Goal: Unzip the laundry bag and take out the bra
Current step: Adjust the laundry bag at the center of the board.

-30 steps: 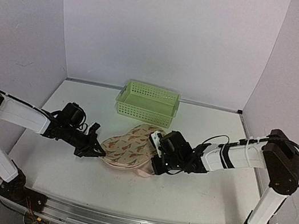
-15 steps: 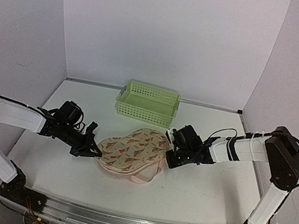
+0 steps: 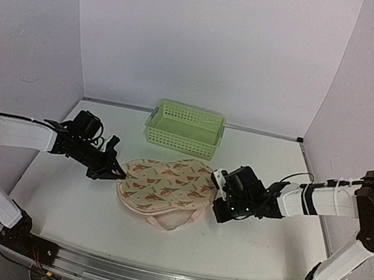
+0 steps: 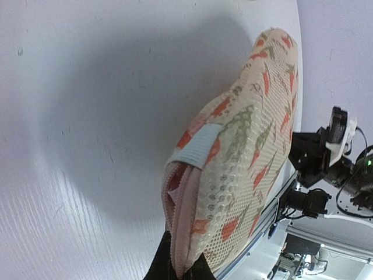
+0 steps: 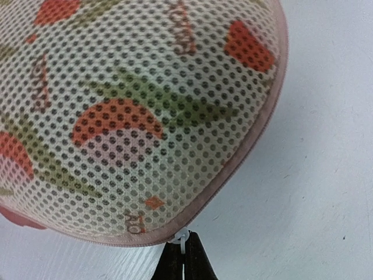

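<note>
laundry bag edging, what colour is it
Pale pink edging, clearest in the right wrist view.

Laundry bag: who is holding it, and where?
Left tool pinches the laundry bag by its pink edge; right tool pinches its white zipper pull.

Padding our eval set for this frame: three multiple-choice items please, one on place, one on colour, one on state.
1. Where is the basket relative to the laundry bag? A) on it B) behind it, apart C) in front of it
2. Basket colour? A) light green B) blue C) red
3. Right gripper? A) open over the basket B) open beside the bag C) shut on the zipper pull
1 B: bare table shows between them. 2 A: plainly green. 3 C: it pinches the pull.
</note>
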Controlling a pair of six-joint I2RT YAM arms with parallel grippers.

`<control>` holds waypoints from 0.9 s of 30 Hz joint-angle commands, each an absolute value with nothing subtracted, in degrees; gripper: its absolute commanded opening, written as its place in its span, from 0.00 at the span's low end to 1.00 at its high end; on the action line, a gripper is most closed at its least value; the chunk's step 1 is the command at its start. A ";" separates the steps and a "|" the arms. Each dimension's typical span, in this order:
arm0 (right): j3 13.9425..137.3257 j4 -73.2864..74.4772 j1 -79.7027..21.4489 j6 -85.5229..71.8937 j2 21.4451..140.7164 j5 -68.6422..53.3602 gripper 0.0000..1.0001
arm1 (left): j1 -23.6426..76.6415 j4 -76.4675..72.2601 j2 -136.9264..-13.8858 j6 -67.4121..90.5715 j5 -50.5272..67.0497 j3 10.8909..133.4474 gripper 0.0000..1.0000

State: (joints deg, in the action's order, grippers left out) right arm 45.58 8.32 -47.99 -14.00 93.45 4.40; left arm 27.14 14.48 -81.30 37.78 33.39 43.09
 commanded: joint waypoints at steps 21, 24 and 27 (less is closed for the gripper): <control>43.40 1.82 -62.12 -27.82 93.65 1.58 0.00 | 17.57 20.00 -102.00 30.57 25.68 66.31 0.17; 45.39 2.17 -62.11 -29.75 95.69 1.41 0.00 | 16.71 21.85 -102.56 29.54 23.99 67.83 0.23; 47.12 3.01 -62.08 -31.93 96.86 2.08 0.00 | 16.26 24.70 -101.33 28.48 21.29 69.46 0.32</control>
State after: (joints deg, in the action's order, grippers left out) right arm 42.89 3.20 -61.82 -27.75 96.05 1.80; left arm 16.71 21.34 -102.41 30.85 25.34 66.00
